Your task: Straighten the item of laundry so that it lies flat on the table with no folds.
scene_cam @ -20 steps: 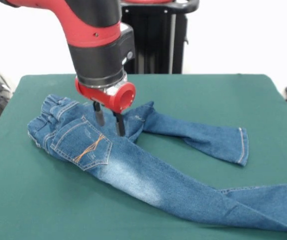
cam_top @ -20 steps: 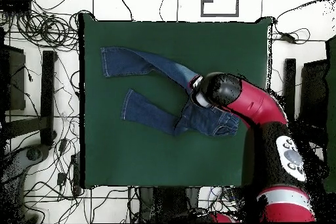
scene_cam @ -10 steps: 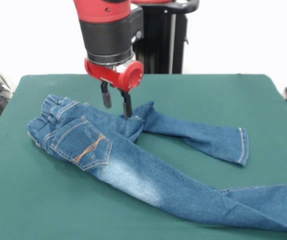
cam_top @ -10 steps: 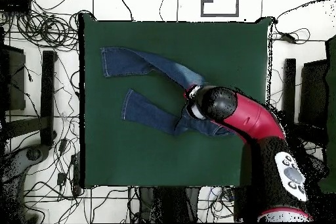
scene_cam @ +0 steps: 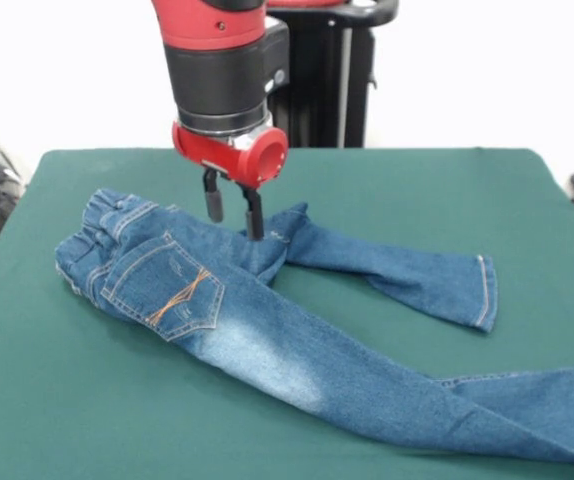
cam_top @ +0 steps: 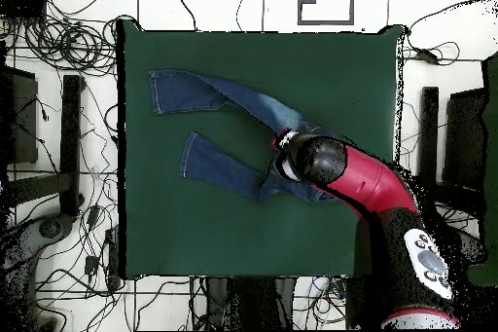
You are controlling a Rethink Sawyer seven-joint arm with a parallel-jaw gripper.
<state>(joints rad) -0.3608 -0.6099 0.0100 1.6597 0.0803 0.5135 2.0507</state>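
Note:
The item of laundry, a pair of blue denim jeans, lies on the green table with its waistband bunched at the left of the front view and a back pocket with orange stitching showing. One leg runs to the lower right; the other bends off to the right from a rumpled fold at the crotch. My gripper hangs open just above that fold, its two black fingers apart with nothing between them. The arm hides the waist part in the overhead view.
Cables and stands lie on the floor around the table. The arm's red and black body crosses the table's side nearest the robot base. Green cloth shows all round the jeans.
The gripper has stayed at about the same height above the denim and shifted toward the table's far side, now above the crotch fold. The jeans lie as before.

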